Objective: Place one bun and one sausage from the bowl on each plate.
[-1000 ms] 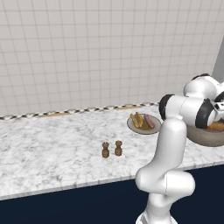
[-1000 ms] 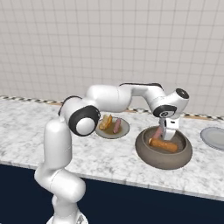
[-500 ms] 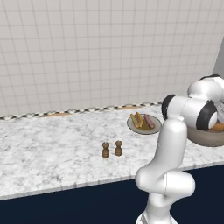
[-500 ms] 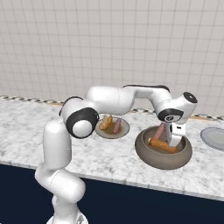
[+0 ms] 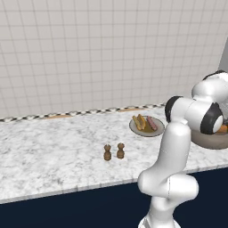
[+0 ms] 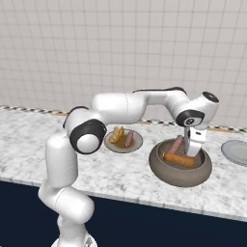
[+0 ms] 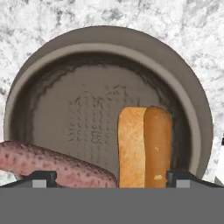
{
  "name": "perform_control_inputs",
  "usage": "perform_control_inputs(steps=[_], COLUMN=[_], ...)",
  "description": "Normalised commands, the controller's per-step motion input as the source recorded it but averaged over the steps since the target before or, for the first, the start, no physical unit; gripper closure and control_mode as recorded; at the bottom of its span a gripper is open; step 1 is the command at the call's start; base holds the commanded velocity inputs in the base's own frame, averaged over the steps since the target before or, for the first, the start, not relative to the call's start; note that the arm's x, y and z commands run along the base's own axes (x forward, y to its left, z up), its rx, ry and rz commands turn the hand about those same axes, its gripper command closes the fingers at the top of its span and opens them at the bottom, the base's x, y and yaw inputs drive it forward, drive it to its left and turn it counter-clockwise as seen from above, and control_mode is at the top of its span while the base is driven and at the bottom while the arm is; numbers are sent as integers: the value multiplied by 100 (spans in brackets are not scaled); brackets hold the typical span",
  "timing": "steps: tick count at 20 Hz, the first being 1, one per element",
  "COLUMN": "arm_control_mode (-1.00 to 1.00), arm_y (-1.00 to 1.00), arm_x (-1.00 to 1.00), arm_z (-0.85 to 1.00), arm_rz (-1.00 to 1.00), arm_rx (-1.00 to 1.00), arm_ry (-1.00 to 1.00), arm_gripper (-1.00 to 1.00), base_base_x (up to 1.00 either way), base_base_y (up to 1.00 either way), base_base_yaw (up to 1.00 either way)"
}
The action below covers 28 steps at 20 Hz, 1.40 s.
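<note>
Marble counter (image 5: 53, 151): two shakers (image 5: 113, 152) beside filled plate (image 5: 147, 126).

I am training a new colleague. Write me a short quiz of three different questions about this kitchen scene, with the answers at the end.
1. True or false: the plate next to the bowl already holds a bun and a sausage.
2. Which food items lie in the bowl? A) two buns B) one bun and one sausage C) nothing
3. Fill in: the gripper hangs above the bowl with its jaws ____.

Key
1. True. The other plate, to the right in the right base view, is bare.
2. B: the bun and the sausage.
3. open
</note>
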Motion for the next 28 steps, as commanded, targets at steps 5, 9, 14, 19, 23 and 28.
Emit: perform_control_inputs(steps=[5,9,14,19,23,28], arm_control_mode=[-100,-100,-100,-100,-100,-100], arm_y=[5,26,27,30,1,-19], arm_x=[-22,-54,-16,-9,17,2], arm_z=[-2,-48,-13,-4,0,-3], arm_rz=[-7,-1,0,0,-6,-8], arm_rx=[0,0,0,0,1,1], arm_ry=[24,7,0,0,0,2], arm_gripper=[-100,-100,-100,-100,-100,-100], base_base_x=[0,0,0,0,0,0], base_base_y=[0,0,0,0,0,0], base_base_yaw=[0,0,0,0,0,0])
